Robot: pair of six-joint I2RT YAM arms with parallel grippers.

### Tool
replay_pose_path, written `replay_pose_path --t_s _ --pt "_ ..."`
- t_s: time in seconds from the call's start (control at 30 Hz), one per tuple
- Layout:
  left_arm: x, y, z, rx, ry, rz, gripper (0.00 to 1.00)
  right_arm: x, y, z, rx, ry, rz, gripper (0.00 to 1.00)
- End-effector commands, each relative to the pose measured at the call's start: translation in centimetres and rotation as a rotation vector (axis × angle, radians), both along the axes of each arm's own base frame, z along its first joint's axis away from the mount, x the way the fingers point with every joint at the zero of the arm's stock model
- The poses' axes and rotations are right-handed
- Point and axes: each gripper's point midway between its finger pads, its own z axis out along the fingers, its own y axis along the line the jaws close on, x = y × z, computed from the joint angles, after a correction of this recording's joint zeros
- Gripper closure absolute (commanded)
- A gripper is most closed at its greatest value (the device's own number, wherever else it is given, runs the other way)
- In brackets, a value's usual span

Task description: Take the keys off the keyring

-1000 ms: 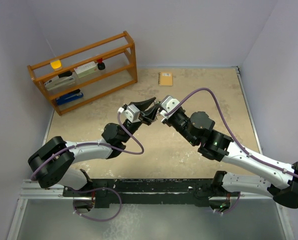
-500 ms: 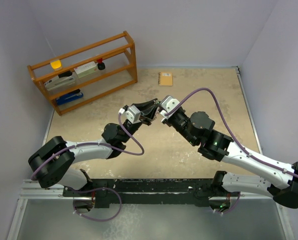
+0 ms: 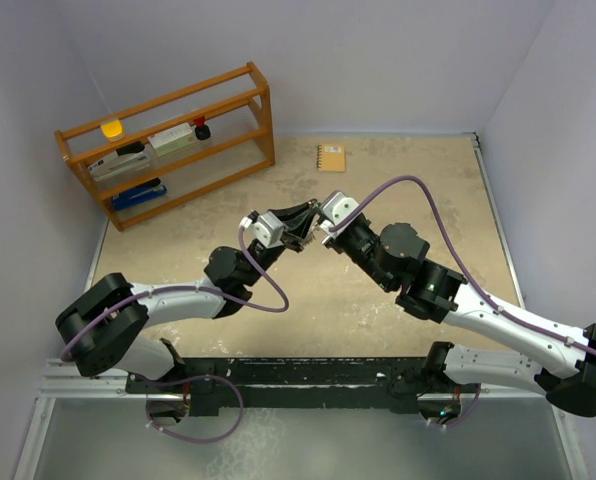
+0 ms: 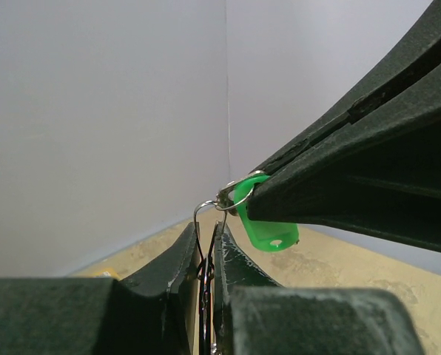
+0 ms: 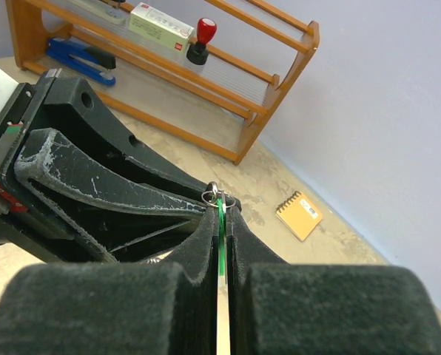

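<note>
**Two grippers meeting tip to tip in mid-air above the table (image 3: 378,300).**

- **Left gripper (image 4: 206,248):** the jaws are drawn in to a narrow slit. The keyring (image 4: 196,222) wire runs down between the tips, so it reads as pinched there.
- **Right gripper (image 5: 221,222):** the jaws are pressed together on the flat of the green key (image 4: 268,231). The key's head juts just beyond the tips, and lies just right of and above the left tips.
- **Joint:** a small loop joins key to wire directly ahead of both sets of tips.
- **Other keys:** none can be made out.

**Handling, as judged:**

- Ring and key are light and rigid.
- The wire is thin, springy and smooth, and likely to twist or slide in a pinch. It is best held deep in the tips, close to the joint.
- The plastic head offers broad flat faces, which make the surer hold.
- A hard pull could bend the wire or flick it out of the pinch.
</note>
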Motion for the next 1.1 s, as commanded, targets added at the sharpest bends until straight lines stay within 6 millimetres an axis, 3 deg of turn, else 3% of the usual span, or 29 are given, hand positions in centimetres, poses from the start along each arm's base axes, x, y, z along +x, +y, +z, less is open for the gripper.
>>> replay_pose_path --t_s 0.0,0.3,0.7,1.07 --pt "0.4 0.7 2.2 -0.001 -0.032 0.056 1.00 -0.5 -0.7 2.9 0.099 -0.036 -0.005 1.00" --pt "1.4 1.0 1.2 0.141 -0.015 0.133 1.00 -0.4 -1.8 3.1 0.097 -0.045 -0.042 1.00" --pt "2.9 2.7 -0.1 0.254 0.006 0.263 1.00 -0.3 -1.6 3.4 0.102 -0.042 -0.041 1.00" --pt "3.5 4.0 -2.5 0.379 0.018 0.347 1.00 0.7 -4.0 4.8 0.106 -0.092 -0.170 1.00"
